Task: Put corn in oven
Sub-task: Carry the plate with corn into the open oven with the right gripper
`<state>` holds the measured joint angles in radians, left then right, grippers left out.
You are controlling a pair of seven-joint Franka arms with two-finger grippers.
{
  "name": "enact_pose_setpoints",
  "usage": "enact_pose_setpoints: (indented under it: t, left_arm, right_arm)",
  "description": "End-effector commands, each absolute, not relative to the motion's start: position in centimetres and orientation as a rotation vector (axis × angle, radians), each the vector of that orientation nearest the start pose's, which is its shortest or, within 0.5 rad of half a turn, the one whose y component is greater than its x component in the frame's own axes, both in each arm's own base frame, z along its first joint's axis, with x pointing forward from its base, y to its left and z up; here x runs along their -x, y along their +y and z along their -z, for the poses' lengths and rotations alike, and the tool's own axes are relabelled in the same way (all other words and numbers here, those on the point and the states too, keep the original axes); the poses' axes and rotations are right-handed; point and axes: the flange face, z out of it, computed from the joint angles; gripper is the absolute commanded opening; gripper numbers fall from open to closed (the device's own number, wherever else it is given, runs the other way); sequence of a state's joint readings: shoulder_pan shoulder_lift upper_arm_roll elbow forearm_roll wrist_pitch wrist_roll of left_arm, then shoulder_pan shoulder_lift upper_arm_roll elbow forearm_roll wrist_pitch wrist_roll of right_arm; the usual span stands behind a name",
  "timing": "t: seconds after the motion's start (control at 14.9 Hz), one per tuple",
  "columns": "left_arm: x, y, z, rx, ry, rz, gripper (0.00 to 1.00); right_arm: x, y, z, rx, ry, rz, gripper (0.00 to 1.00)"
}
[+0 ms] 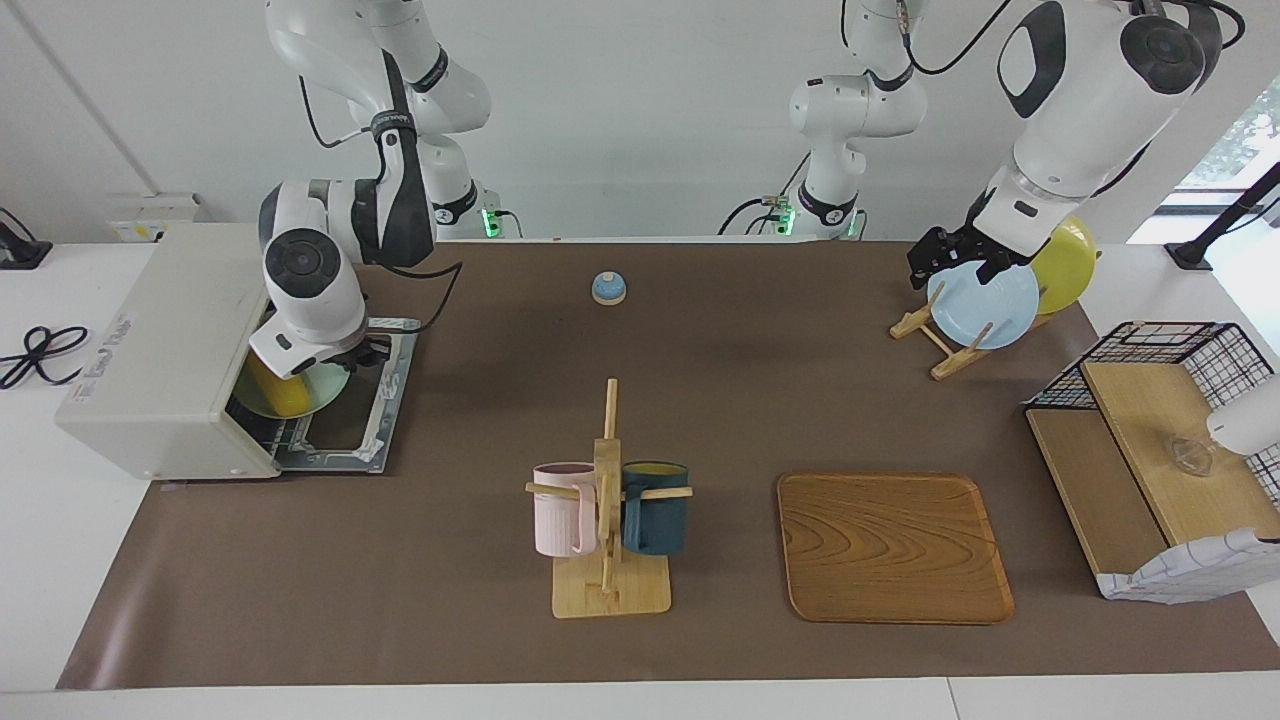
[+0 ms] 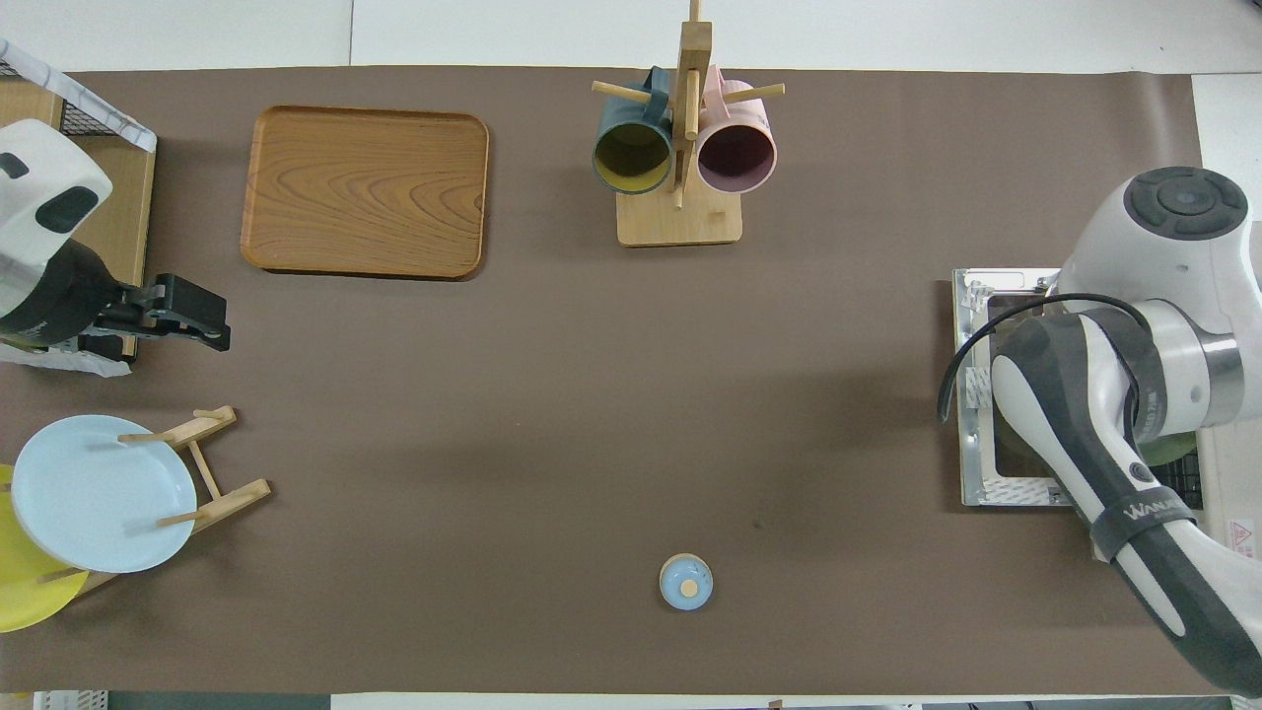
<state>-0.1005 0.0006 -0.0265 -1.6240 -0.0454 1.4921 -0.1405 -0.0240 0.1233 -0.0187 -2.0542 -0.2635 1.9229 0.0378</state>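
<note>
The oven [image 1: 170, 350] sits at the right arm's end of the surface [image 1: 700, 380], its door [image 1: 350, 400] folded down flat onto the brown mat. In the oven's mouth, over that lowered door, a pale green plate [image 1: 318, 390] is partly inside the cavity, and the corn [image 1: 272, 396] lies on it, mostly tucked under the oven's top edge. The right tool [image 1: 360, 350] is at the plate's rim, just outside the oven opening, clenched on the pale green plate; from above, the arm's wrist covers nearly all of this.

Farther along from the oven, a small blue bell [image 1: 608, 288] rests on the mat close to the robots, and a wooden mug stand [image 1: 608, 520] with a pink mug [image 1: 562, 510] and a dark teal mug [image 1: 655, 508] stands away from them. A wooden tray [image 1: 893, 546] lies flat beside the mug stand.

Well apart from the oven, at the left arm's end, the left tool [image 1: 950, 262] hangs beside a light blue plate [image 1: 985, 305] propped in a wooden plate rack [image 1: 935, 345], with a yellow plate [image 1: 1068, 255] leaning next to it. Its jaws are released and carry nothing. A wire basket [image 1: 1150, 350] stands at that end's edge.
</note>
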Motion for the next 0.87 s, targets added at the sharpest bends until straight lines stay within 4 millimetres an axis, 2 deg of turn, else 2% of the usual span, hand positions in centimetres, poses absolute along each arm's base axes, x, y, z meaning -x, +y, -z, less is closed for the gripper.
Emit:
enact_pose_setpoints:
  t: [0.0, 0.13, 0.27, 0.4, 0.54, 0.74, 0.8]
  left_arm:
    - [-53.1, -7.6, -60.3, 3.149, -0.007, -0.226, 1.00]
    - [-53.1, -7.5, -60.1, 3.148, -0.015, -0.233, 1.00]
    - [-53.1, -7.6, -60.1, 3.148, -0.015, -0.228, 1.00]
    - [-53.1, -7.6, -60.3, 3.151, -0.015, -0.209, 1.00]
    - [-53.0, -7.6, -60.4, 3.150, -0.013, -0.206, 1.00]
    - [-53.0, -7.5, -60.3, 3.151, -0.018, -0.211, 1.00]
    - [-53.0, -7.5, -60.3, 3.151, -0.015, -0.211, 1.00]
  right_arm:
    - [-53.4, -5.4, -35.6, 3.355, -0.130, -0.409, 0.03]
    - [-53.6, -5.1, -35.8, 3.356, -0.131, -0.400, 0.19]
    - [-54.0, -4.6, -36.1, 3.350, -0.123, -0.380, 0.21]
    - [-54.4, -3.8, -37.4, 3.352, -0.134, -0.367, 0.25]
    - [-54.7, -2.3, -38.6, 3.313, -0.119, -0.342, 0.29]
    - [-55.1, 1.1, -38.9, 3.265, -0.068, -0.320, 0.27]
    - [-55.3, 2.6, -39.0, 3.265, -0.048, -0.297, 0.16]
